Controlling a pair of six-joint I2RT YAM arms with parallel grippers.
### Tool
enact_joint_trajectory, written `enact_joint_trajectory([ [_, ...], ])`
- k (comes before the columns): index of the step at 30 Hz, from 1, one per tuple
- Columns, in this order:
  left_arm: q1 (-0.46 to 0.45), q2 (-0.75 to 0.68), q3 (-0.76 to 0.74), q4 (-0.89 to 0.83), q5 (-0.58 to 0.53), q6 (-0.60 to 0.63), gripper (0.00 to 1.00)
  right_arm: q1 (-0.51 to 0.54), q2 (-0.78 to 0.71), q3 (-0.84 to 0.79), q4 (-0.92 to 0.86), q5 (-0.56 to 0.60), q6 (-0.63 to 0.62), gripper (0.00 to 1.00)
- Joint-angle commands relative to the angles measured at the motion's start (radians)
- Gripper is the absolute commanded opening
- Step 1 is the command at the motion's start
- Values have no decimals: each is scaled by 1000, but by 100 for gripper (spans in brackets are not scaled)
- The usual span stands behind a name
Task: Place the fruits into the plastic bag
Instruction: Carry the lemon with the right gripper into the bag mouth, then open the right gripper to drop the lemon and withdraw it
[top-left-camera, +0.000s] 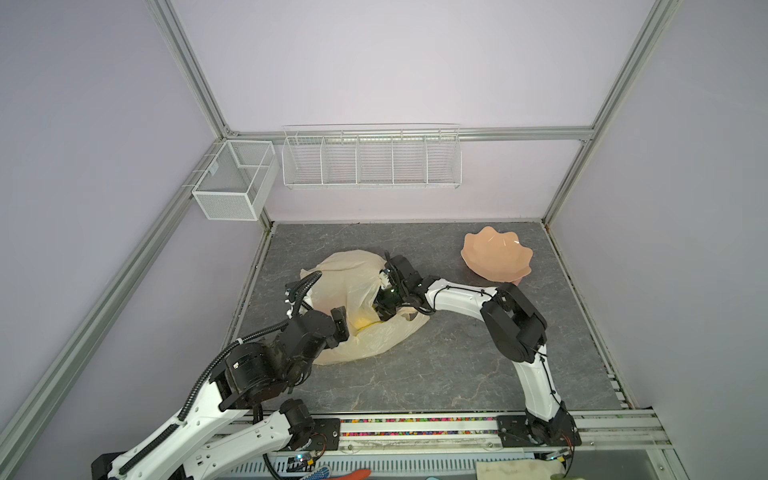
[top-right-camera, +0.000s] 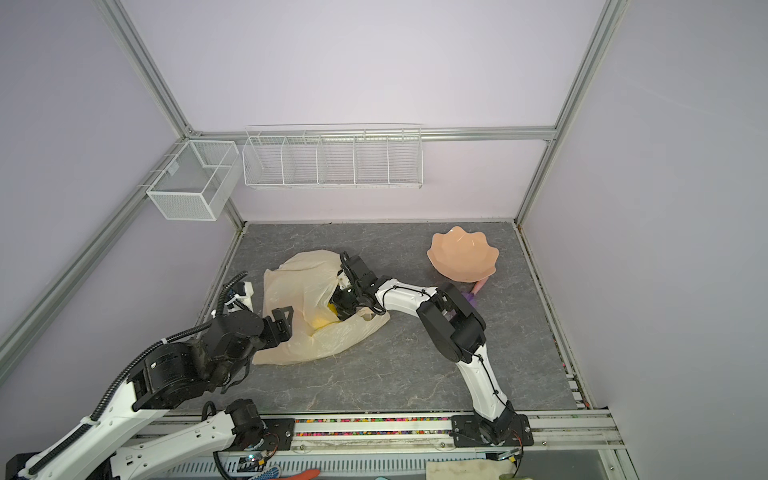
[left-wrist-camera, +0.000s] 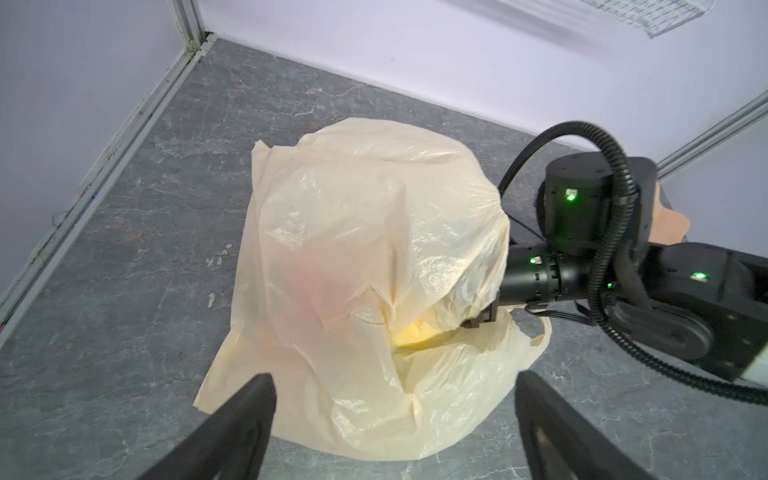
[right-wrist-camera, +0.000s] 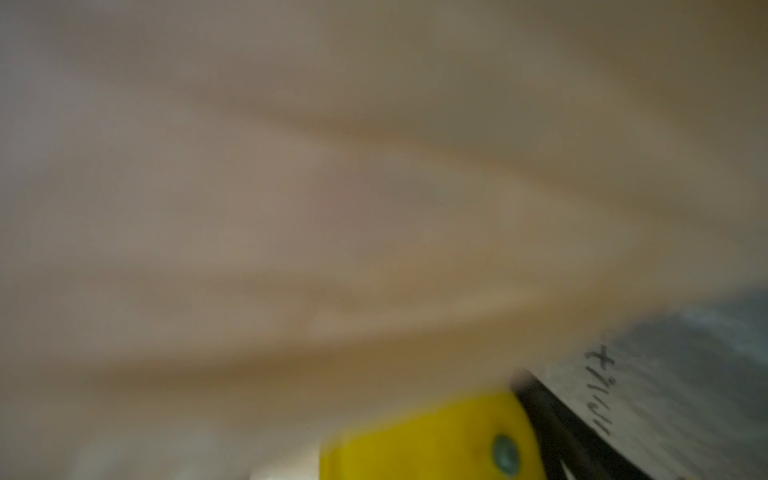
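The cream-yellow plastic bag (top-left-camera: 353, 291) (top-right-camera: 303, 282) (left-wrist-camera: 365, 232) lies crumpled left of the table's middle, its mouth facing right. My right gripper (top-left-camera: 383, 309) (top-right-camera: 338, 308) reaches into that mouth, mostly hidden by the film. In the right wrist view one dark finger (right-wrist-camera: 540, 415) stands wide, and a yellow fruit (right-wrist-camera: 424, 440) (left-wrist-camera: 415, 334) (top-left-camera: 363, 322) lies loose against it inside the bag. A red-pink fruit (left-wrist-camera: 299, 286) glows faintly through the film. My left gripper (left-wrist-camera: 395, 378) (top-left-camera: 340, 322) hovers open over the bag's near left side, holding nothing.
A pink wavy-edged dish (top-left-camera: 494, 257) (top-right-camera: 461, 253) stands at the back right. A purple scoop (top-right-camera: 471, 296) with a pink handle lies just in front of it, beside the right arm. Two white wire baskets (top-left-camera: 372, 158) (top-left-camera: 235, 178) hang on the walls.
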Motion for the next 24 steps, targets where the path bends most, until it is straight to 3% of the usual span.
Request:
enact_joint_trajectory([
  [1, -5, 3, -6, -63, -35, -73, 89, -14, -54, -19, -98, -24, -78, 97],
  [11, -5, 17, -12, 37, 21, 0, 90, -93, -205, -162, -161, -34, -188, 88],
  [24, -5, 93, 1, 131, 112, 94, 89, -176, -269, -175, -333, 28, -263, 88],
])
